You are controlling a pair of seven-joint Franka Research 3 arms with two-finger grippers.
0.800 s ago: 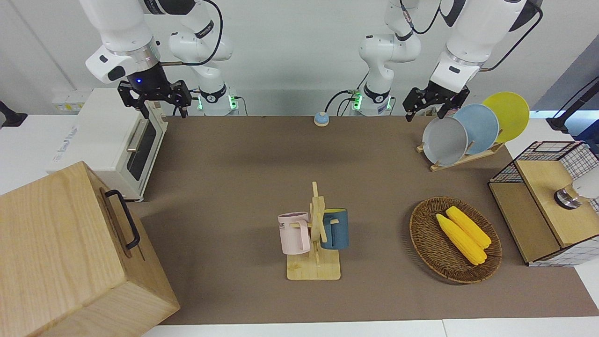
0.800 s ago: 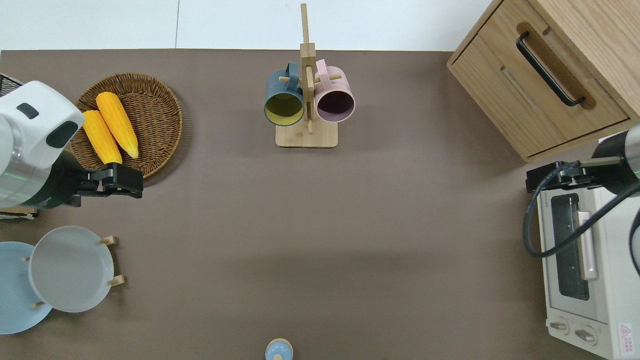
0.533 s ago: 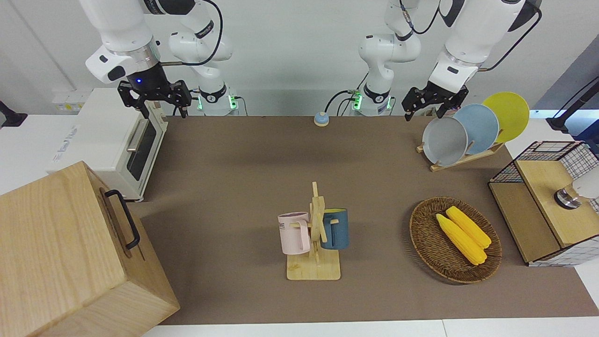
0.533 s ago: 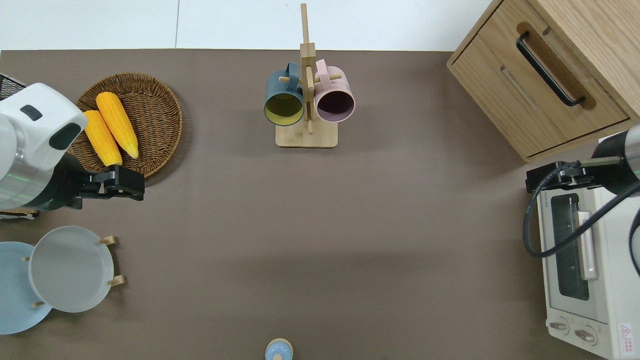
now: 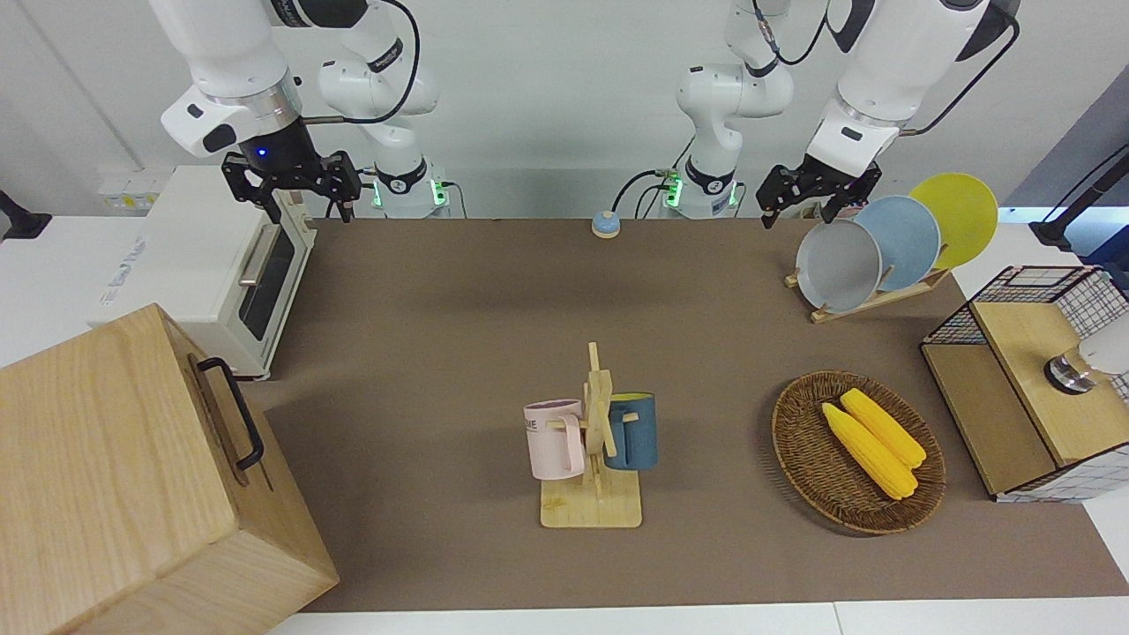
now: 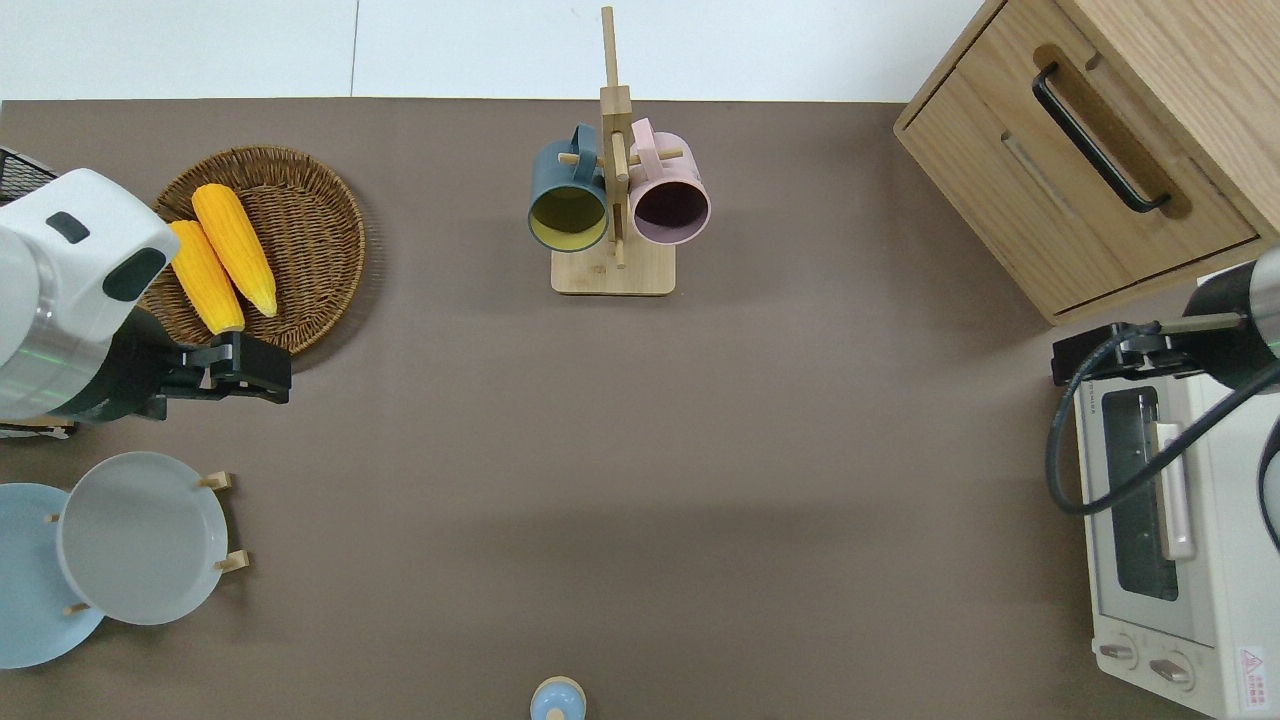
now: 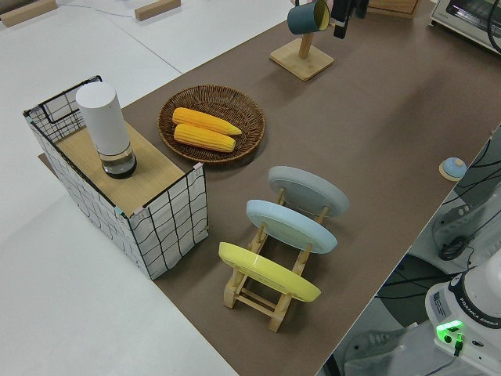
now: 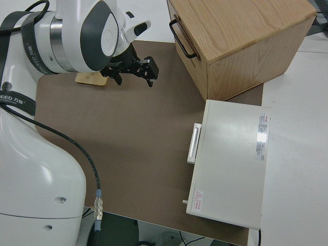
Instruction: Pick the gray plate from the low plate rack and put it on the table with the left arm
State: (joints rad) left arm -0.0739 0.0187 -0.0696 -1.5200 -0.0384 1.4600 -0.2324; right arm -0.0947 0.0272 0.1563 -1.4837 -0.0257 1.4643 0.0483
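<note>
The gray plate [image 5: 838, 265], upper right of the front view, leans in the end slot of the low plate rack [image 5: 869, 300]. The left gripper [image 5: 811, 196] hangs empty and open above its rim. Recommended: descend onto the thin raised edge. The plate is matte and round; the rack is pale wood with slanted pegs. The right arm is parked.

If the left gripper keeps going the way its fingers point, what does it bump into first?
Probably bare table. The left gripper, seen from overhead, hangs beside the wicker basket, fingers pointing down. The gray plate sits nearer the robots, off that line, though depth is uncertain.
</note>
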